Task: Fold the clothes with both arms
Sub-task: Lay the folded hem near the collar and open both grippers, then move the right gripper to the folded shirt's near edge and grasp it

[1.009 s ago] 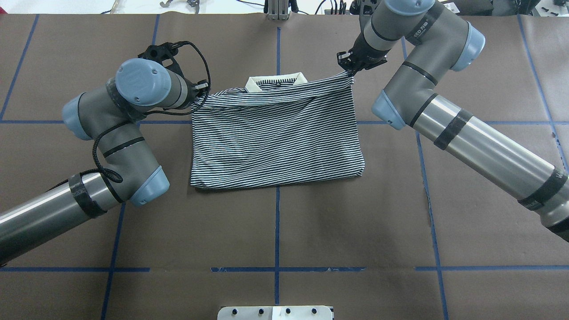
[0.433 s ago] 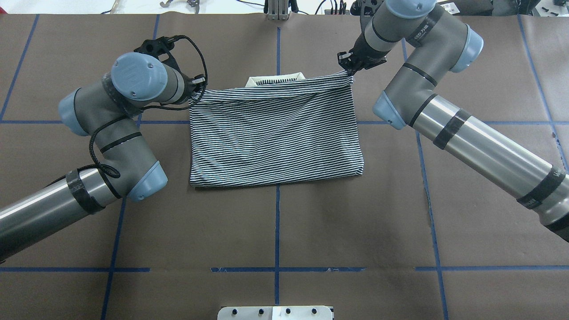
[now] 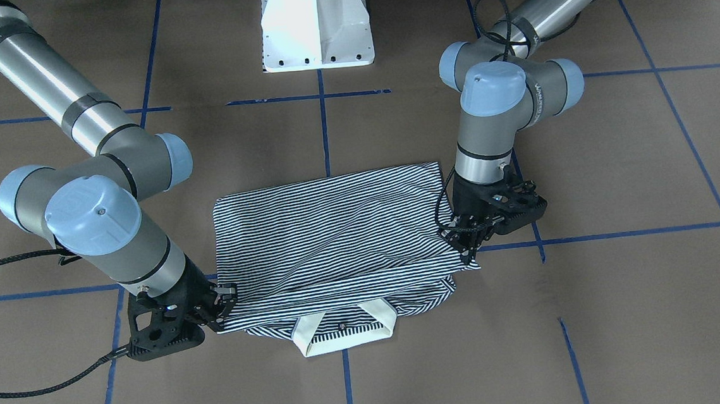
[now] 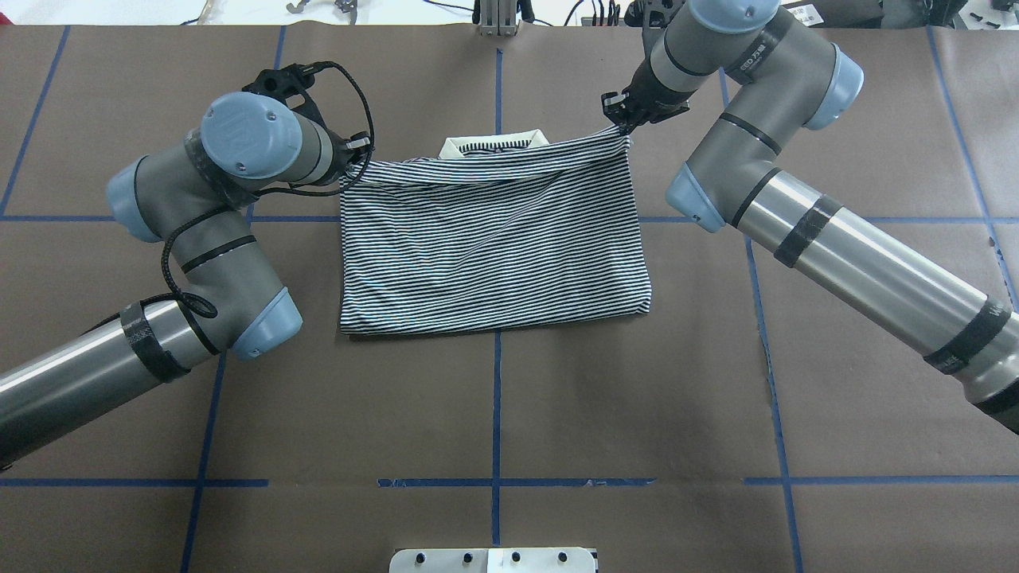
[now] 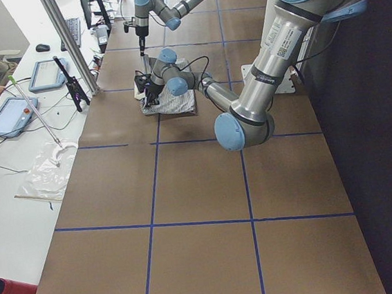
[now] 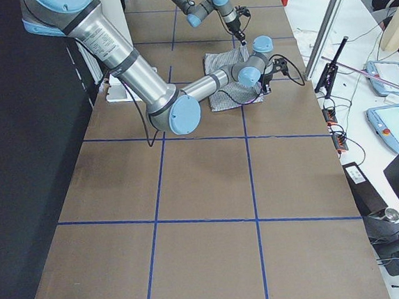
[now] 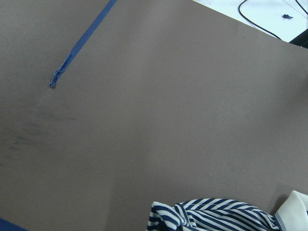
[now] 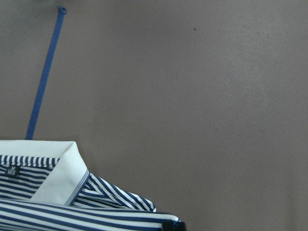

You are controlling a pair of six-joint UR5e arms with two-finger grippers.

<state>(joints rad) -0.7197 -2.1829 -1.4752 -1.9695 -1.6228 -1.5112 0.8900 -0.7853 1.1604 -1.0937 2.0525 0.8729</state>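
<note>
The striped polo shirt (image 4: 493, 247) lies folded on the brown table, its cream collar (image 4: 493, 145) peeking out at the far edge. In the front-facing view the shirt (image 3: 330, 229) has its collar (image 3: 342, 333) nearest the camera. My left gripper (image 4: 350, 165) is shut on the upper layer's left corner and shows again in the front-facing view (image 3: 468, 251). My right gripper (image 4: 621, 123) is shut on the right corner and also shows there (image 3: 219, 313). Both hold the edge just above the table. The wrist views show striped cloth (image 7: 216, 216) and the collar (image 8: 53, 173).
The white pedestal base (image 3: 316, 24) stands at the table's near side (image 4: 493, 559). Blue tape lines (image 4: 497, 414) grid the brown cover. A metal post (image 4: 497, 20) and cables sit past the far edge. Tablets (image 5: 12, 112) lie on a side desk.
Both grippers have carried the shirt's upper layer a little farther toward the collar. The striped edge now covers more of the collar and hangs straighter between them.
</note>
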